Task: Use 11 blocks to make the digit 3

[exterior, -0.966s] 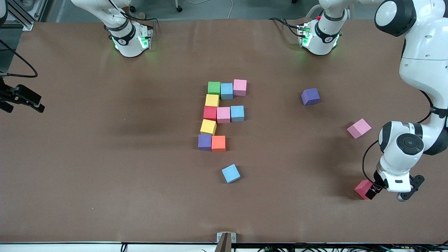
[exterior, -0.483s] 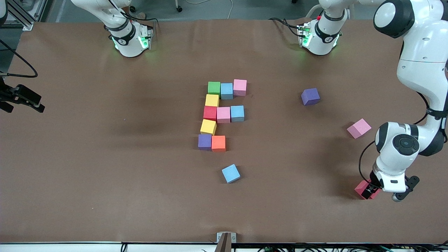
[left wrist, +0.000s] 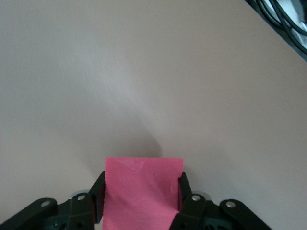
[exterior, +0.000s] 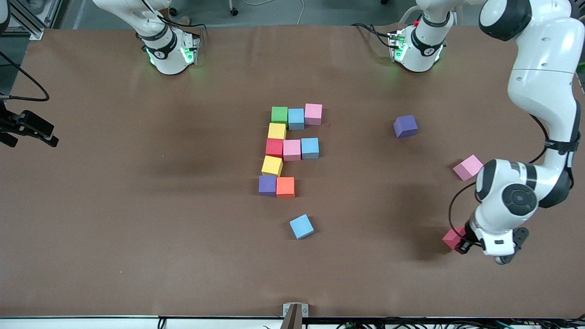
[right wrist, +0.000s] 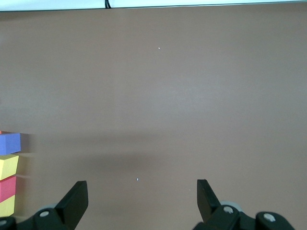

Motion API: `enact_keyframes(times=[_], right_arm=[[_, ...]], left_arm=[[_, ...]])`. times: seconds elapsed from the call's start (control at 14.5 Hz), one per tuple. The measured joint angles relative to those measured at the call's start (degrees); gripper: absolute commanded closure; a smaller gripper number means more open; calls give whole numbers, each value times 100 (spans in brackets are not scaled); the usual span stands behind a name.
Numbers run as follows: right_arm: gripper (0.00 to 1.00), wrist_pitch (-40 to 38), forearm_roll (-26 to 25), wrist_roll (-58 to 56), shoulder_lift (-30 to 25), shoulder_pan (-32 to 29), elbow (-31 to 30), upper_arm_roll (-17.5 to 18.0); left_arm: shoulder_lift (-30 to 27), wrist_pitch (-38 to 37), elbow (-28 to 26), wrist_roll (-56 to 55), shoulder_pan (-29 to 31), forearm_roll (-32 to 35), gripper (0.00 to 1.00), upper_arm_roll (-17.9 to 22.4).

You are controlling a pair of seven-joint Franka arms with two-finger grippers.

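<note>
Left gripper [exterior: 461, 243] clamped on red block [exterior: 452, 238] at the left arm's end of the table, unfinished digit 3 [exterior: 289, 148] mid-table, right gripper [right wrist: 141, 201] wide open, empty, waiting.

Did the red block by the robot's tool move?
Yes. The red block, pinched in the left tool, has shifted toward the right arm's end of the table, judged against the loose pink block, which stayed put.
</note>
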Motion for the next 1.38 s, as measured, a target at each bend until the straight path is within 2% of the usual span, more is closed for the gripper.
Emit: enact_keyframes(times=[0.41,0.69,0.83,1.1,1.38], right_arm=[[0,1,0,0,0,1,0,1],[0,14,0,0,0,1,0,0],[0,13,-1,0,0,1,0,-1],[0,10,-3,0,4,1,0,-3],[0,12,-4,0,4,1,0,0]], left_arm=[[-100,-947,2,-2804,-1427,-4,100,-10],[-102,-1278,103,-4279,-2397,-4,100,72],[-101,-1329,131,-4791,-2958,0,100,396],[-87,-1465,140,-5823,-4333,-1,100,1423],[18,-1877,494,-6675,-5071,-1,100,1849]])
